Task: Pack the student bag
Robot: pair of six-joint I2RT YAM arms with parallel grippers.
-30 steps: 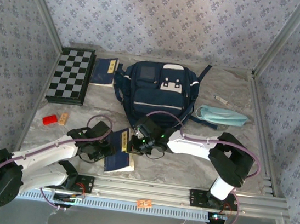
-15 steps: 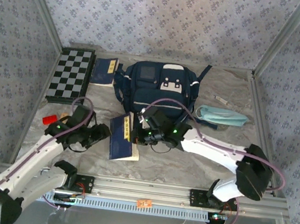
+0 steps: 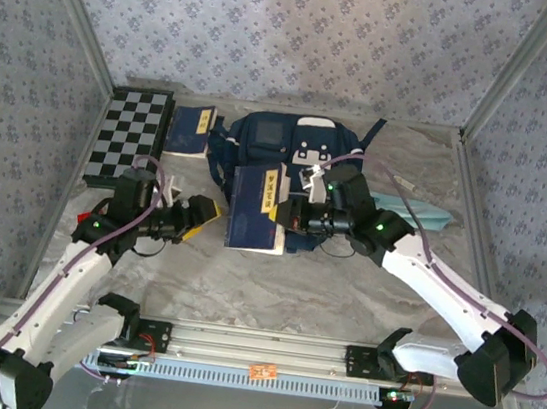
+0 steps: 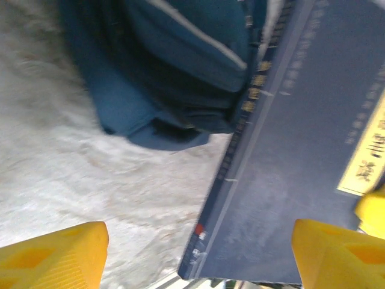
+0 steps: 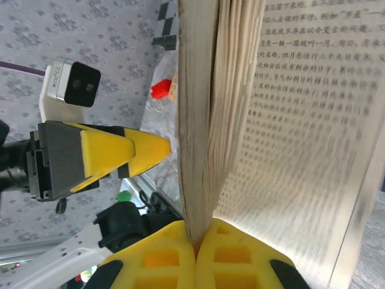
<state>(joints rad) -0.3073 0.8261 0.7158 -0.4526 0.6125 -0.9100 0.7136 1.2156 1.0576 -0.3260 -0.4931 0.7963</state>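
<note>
The student bag [image 3: 291, 151], a navy backpack with white patches, lies at the back middle of the table. In front of it a dark blue book [image 3: 256, 220] hangs tilted above the table, overlapping the bag's near edge. My right gripper [image 3: 288, 215] is shut on it. In the right wrist view the yellow jaws [image 5: 195, 244] pinch a wad of its pages [image 5: 210, 120], with printed pages fanning out to the right. My left gripper [image 3: 202, 213] stands open just left of the book, apart from it. In the left wrist view the book's cover [image 4: 301, 150] and the bag [image 4: 174, 66] lie beyond its spread fingers [image 4: 60, 250].
A chessboard [image 3: 131, 135] and a second blue book [image 3: 190, 130] lie at the back left. A small red block [image 3: 88, 216] sits near the left arm. A light-blue face mask [image 3: 428, 215] lies right of the bag, behind the right arm. Metal rails frame the table.
The right gripper lifted the book off the table and carried it back toward the bag. The left gripper let go, opened wide and rose toward the back of the table.
</note>
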